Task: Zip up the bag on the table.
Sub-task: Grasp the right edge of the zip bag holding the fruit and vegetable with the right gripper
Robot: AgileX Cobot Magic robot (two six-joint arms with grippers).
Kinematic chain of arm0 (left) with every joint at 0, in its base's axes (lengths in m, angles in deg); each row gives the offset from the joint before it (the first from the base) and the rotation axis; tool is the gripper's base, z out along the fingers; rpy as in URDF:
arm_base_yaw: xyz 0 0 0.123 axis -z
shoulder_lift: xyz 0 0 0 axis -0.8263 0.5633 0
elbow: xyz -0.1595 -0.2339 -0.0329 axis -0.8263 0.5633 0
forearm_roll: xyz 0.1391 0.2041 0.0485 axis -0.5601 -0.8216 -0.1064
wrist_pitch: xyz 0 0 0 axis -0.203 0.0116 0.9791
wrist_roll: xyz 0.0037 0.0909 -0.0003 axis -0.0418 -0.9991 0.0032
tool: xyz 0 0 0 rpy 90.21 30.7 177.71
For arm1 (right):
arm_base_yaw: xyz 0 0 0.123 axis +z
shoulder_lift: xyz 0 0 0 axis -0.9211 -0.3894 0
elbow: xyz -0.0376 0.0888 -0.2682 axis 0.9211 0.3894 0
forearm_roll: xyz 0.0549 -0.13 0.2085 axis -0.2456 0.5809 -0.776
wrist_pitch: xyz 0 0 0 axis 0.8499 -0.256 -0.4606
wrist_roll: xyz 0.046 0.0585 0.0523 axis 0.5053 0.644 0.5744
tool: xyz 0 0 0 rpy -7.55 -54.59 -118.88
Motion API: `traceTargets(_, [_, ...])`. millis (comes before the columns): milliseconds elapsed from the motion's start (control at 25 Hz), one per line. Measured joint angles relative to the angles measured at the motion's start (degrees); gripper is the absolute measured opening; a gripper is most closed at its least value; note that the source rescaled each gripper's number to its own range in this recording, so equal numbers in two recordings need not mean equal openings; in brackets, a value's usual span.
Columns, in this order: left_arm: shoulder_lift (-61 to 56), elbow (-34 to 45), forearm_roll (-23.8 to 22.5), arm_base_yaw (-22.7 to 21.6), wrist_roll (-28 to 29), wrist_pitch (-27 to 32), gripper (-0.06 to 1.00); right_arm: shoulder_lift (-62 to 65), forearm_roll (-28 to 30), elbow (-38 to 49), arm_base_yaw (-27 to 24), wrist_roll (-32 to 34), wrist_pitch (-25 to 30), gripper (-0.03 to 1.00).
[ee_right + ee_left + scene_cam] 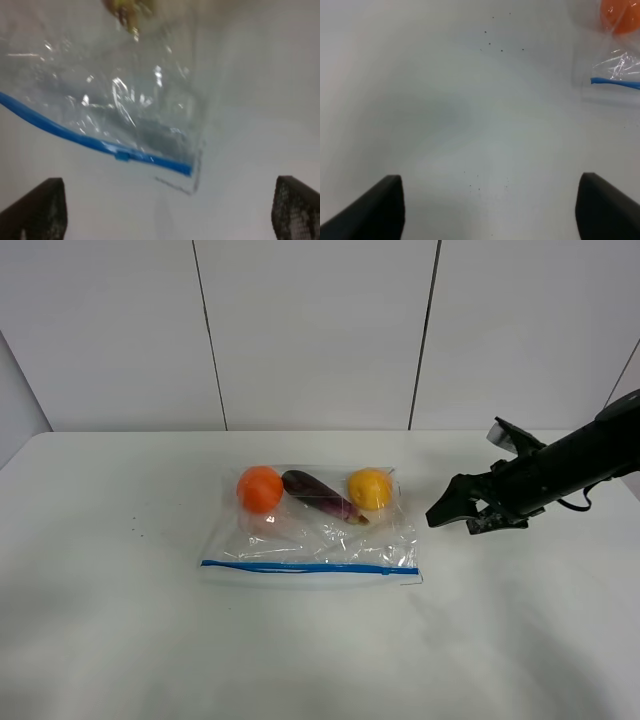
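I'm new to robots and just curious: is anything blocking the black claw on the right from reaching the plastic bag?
Nothing visible does. Only bare white table lies between the right gripper and the right edge of the bag. The blue seal strip along the bag's near edge lies uncovered.

The white table [120, 640] carries the clear bag [310, 540], lying flat.

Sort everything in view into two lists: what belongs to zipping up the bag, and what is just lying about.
Belongs to the job: bag, blue seal strip, right claw, left claw, table.

Just lying about: orange fruit, purple vegetable and yellow fruit inside the bag; dark specks on the table.
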Motion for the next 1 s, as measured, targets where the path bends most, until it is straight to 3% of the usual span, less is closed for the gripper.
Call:
traceTargets(440, [0.00,0.00,0.00,0.00,0.00,0.00,1.00,-12.82,-21.32,-0.07,0.00,-21.69,6.63,0.91])
traceTargets(600, [0.00,0.00,0.00,0.00,0.00,0.00,1.00,-15.75,-22.62,-0.79,0.00,-24.73,7.27,0.91])
traceTargets(1000, [0.00,0.00,0.00,0.00,0.00,0.00,1.00,-21.84,-25.01,-2.37,0.00,-28.64,15.24,0.91])
